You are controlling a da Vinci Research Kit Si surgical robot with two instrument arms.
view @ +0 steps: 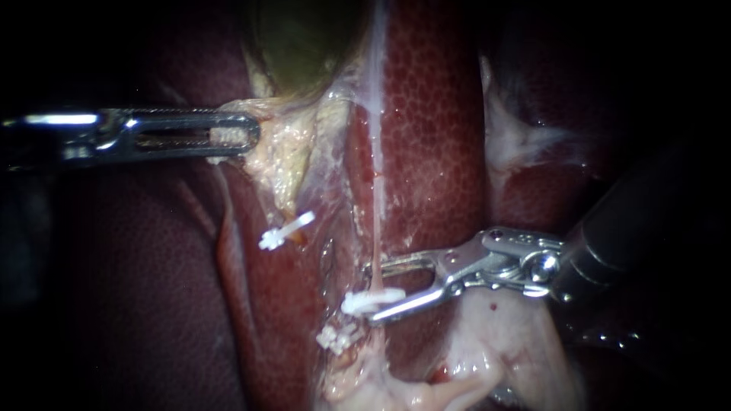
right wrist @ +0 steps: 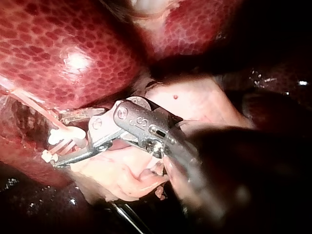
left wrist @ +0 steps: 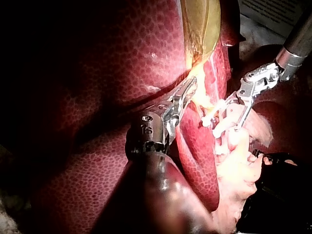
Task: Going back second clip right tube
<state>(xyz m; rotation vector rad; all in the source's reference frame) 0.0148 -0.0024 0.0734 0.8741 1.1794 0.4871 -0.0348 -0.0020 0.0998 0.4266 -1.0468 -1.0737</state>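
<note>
The right tube (view: 376, 221) is a thin pale strand running down over the liver (view: 426, 137). A white clip (view: 371, 302) sits across it, and a second white clip (view: 336, 339) lies just below. My right instrument (view: 371, 294) stands open, its two jaws astride the upper clip and the tube; the right wrist view shows the clip (right wrist: 60, 137) at the tips of the jaws (right wrist: 68, 141). My left instrument (view: 253, 134) is shut on pale tissue under the greenish gallbladder (view: 301, 38) and holds it to the left. Another white clip (view: 286, 230) sits on the left tube.
Pale fatty tissue (view: 495, 358) lies beneath my right instrument's wrist. Dark liver lobes (view: 137, 289) flank the cleft on both sides. In the left wrist view my right instrument (left wrist: 243, 100) is just beyond the left one's jaws (left wrist: 187, 92).
</note>
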